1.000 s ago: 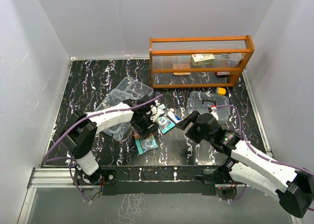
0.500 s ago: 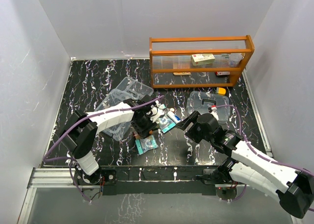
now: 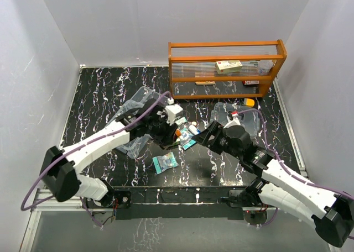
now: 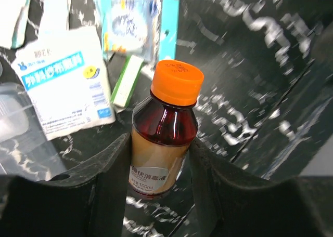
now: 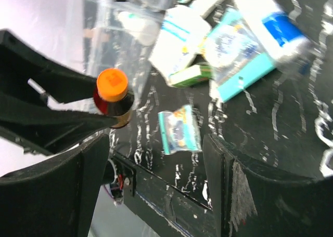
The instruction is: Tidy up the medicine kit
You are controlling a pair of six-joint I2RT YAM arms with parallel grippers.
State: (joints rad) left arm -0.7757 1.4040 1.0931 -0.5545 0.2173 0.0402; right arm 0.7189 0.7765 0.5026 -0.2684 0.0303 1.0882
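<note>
Bottle (image 4: 165,117) sits clamped inside left gripper (image 4: 159,156).

Light: bright, even, diffuse.
Shadows: faint, soft.
Blur: left wrist background smeared, bottle (image 4: 164,138) sharp; right wrist view soft throughout.

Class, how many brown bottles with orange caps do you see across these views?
1. The brown bottle is clamped in the left gripper, near the loose packets; others may be hidden.
</note>
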